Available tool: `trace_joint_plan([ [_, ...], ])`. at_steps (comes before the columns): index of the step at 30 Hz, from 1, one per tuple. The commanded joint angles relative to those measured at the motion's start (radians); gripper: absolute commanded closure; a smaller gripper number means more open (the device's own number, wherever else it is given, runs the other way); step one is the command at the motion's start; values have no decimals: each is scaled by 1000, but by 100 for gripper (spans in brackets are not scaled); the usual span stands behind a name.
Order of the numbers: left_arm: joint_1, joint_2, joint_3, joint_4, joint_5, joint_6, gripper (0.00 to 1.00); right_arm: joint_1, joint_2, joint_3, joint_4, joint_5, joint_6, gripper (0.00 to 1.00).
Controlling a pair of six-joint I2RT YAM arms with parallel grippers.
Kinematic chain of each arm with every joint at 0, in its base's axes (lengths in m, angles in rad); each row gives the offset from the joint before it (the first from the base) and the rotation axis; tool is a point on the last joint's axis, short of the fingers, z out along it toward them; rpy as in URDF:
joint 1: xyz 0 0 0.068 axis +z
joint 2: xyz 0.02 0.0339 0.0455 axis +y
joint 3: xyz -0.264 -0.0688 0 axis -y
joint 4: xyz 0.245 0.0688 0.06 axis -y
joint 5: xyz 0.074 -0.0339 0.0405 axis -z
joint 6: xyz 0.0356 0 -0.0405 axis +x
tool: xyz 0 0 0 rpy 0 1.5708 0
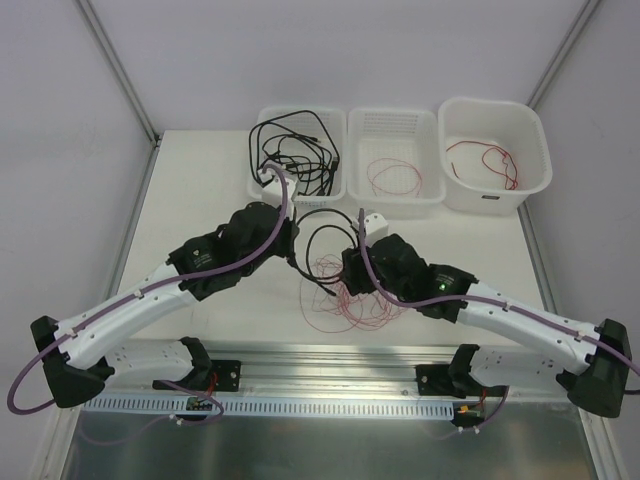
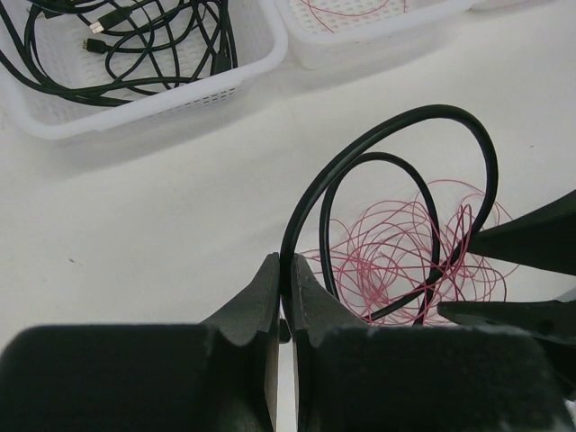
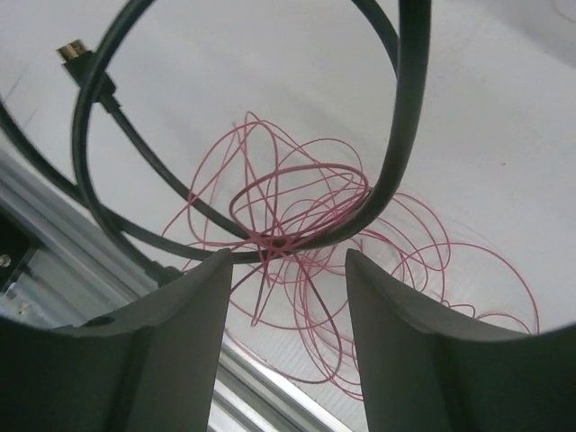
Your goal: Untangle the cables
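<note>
You had the left gripper [image 2: 283,306] clamped tight on the black cable [image 2: 396,121], jaws nearly meeting around the cord. That cable looped out over the tangle of pink wires [image 2: 396,247], which lay mid-desk toward the near edge. Your right gripper [image 3: 288,297] stood wide apart over the same tangle, gripping nothing, the black loop crossing between its jaws. Along the far edge, the left basket [image 1: 300,110] held more black cables [image 1: 295,150], the middle basket [image 1: 395,207] a pink wire [image 1: 392,178], and the right tub [image 1: 490,202] a red wire [image 1: 490,160].
</note>
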State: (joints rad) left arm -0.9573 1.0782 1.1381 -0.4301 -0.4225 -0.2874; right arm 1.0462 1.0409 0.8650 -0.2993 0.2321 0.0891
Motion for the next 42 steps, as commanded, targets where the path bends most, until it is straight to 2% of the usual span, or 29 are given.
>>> trace_joint_plan([
  [1,-15,-35,29,24,-36,-51,100,11,47,60,34,107,37,44],
  [4,-15,-46,19,25,-56,-76,100,21,93,71,37,101,37,50],
  [5,-15,-49,14,25,-67,-82,100,23,100,71,40,98,37,63],
  [8,-15,-46,9,30,-140,-111,100,35,111,72,42,64,35,92],
  [10,-15,-44,5,43,-200,-134,100,46,101,68,39,23,31,98],
  [14,11,-53,-30,172,-300,-119,100,51,33,17,29,-62,29,99],
  [17,83,-63,-47,263,-283,-125,100,52,-56,-21,-7,-76,5,99],
  [21,262,-93,-81,343,-213,-180,100,46,-148,-107,-142,27,-11,99],
  [23,302,-133,-95,373,-196,-205,100,31,-179,-133,-226,104,20,99],
  [26,354,-184,-104,379,-177,-194,100,-63,-235,-176,-343,157,89,99],
  [27,361,-195,-109,379,-177,-176,100,-131,-260,-184,-366,164,124,99],
  [30,368,-238,-144,375,-174,-151,100,-222,-298,-199,-394,119,100,99],
  [31,370,-262,-171,375,-161,-145,100,-229,-320,-190,-388,107,81,98],
  [32,368,-274,-184,373,-115,-141,100,-229,-326,-181,-368,83,63,92],
  [33,368,-279,-195,375,-73,-125,100,-229,-331,-169,-356,0,35,79],
  [34,370,-284,-208,375,-32,-119,100,-229,-335,-132,-345,-35,2,58],
  [37,367,-285,-238,366,106,-136,100,-222,-340,-51,-296,-154,-35,41],
  [42,367,-271,-253,350,249,-193,100,-218,-328,31,-167,-328,-83,37],
])
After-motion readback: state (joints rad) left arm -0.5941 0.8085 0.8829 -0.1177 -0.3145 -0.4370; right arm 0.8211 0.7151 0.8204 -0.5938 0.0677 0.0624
